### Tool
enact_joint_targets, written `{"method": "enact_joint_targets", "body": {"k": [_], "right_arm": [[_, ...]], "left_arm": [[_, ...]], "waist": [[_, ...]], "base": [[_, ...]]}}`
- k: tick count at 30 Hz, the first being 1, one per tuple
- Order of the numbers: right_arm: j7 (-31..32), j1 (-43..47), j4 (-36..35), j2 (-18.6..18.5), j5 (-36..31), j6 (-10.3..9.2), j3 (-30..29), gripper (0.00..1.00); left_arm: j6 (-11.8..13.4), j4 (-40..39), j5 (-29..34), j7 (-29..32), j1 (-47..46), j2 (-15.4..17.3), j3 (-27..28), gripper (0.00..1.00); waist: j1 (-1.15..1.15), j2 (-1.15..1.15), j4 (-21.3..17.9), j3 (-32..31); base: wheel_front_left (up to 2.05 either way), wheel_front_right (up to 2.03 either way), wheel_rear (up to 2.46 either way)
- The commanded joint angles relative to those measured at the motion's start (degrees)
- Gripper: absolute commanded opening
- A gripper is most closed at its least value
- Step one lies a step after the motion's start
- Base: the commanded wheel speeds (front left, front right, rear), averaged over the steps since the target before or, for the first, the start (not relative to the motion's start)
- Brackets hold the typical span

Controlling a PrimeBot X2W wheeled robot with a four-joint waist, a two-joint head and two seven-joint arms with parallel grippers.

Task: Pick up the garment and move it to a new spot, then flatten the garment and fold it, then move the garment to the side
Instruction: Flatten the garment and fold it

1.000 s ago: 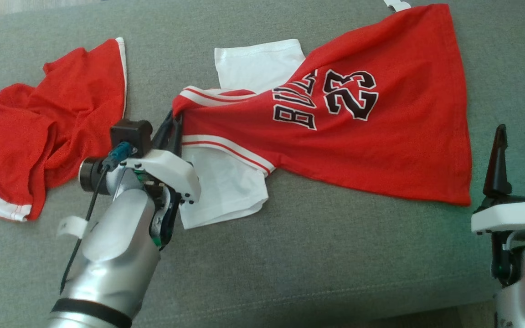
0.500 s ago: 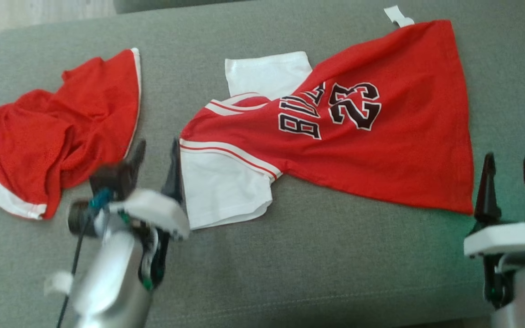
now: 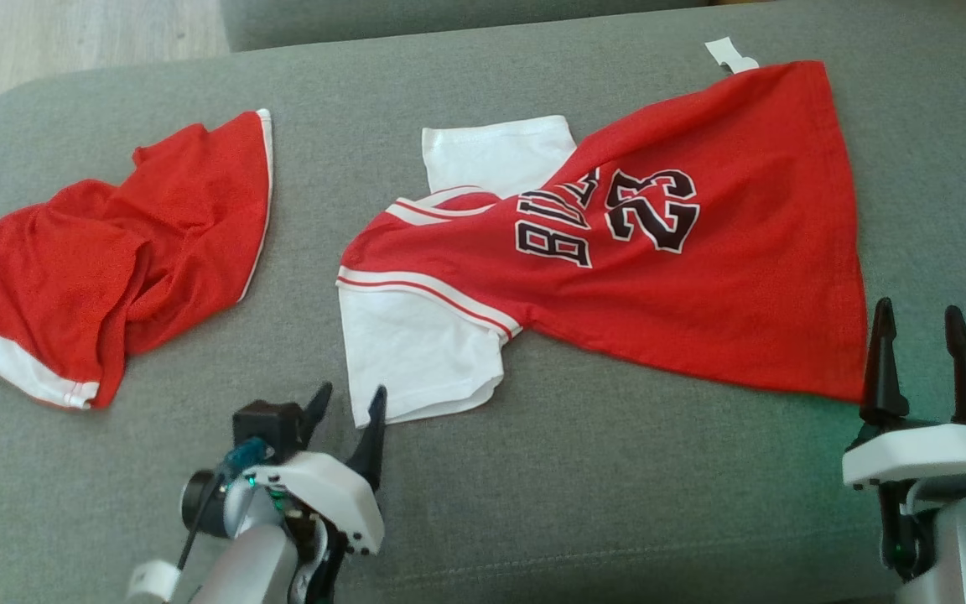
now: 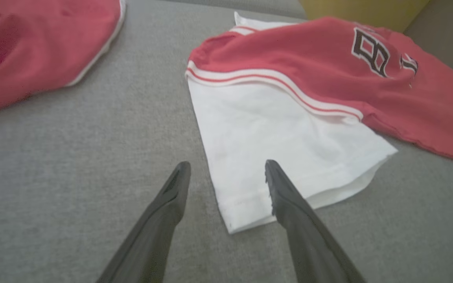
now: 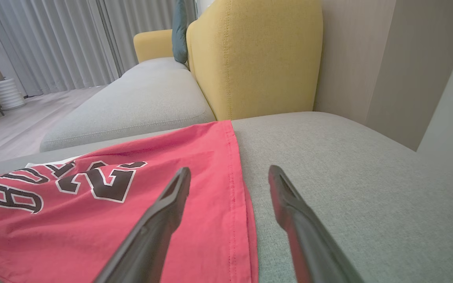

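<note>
Released, left pincer (image 3: 355, 388) has withdrawn, jaws spread; jersey (image 3: 743, 294) sleeve lies just ahead, seemingly untouched.

Red-and-white cotton jersey (image 3: 701, 285) centre-right on grey fabric cushion (image 3: 575, 503); crumpled red mesh garment (image 3: 114, 260) far left; my left gripper (image 3: 354, 388) lower left, just below the jersey.

Silver forearms (image 3: 240, 570); white wrist housings (image 3: 911, 445); left pincer (image 3: 353, 390), right pincer (image 3: 916, 307) dark, tapered; black cable (image 3: 191, 541), blue plug (image 3: 244, 453).
</note>
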Motion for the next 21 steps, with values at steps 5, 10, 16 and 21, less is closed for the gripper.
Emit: {"method": "enact_joint_targets", "body": {"k": [5, 10, 16, 21], "right_arm": [[-0.5, -1.06, -1.83, -0.41, -0.22, 0.37, 1.38, 1.0], [-0.54, -1.24, -1.74, -0.41, 0.0, 0.37, 1.67, 1.0], [-0.64, -1.56, -1.37, -0.41, 0.07, 0.37, 0.74, 1.0], [-0.79, -1.67, -0.42, -0.41, 0.03, 0.37, -0.2, 1.0]], "left_arm": [[-0.04, 0.72, -0.65, 1.64, -2.82, 0.1, 0.59, 1.0], [1.06, 2.85, -0.55, 3.17, -3.78, 0.05, 0.06, 1.0], [-0.83, 3.88, -0.79, 5.47, -4.59, 0.0, -1.78, 0.0], [-1.14, 2.47, -1.51, 3.58, -5.06, -0.04, -1.6, 0.0]], "waist": [[0.0, 0.0, -0.45, 0.25], [0.0, 0.0, -0.96, 0.54], [0.0, 0.0, -1.27, 0.89], [0.0, 0.0, -1.1, 0.88]], "base": [[0.0, 0.0, 0.0], [0.0, 0.0, 0.0], [0.0, 0.0, 0.0], [0.0, 0.0, 0.0]]}}
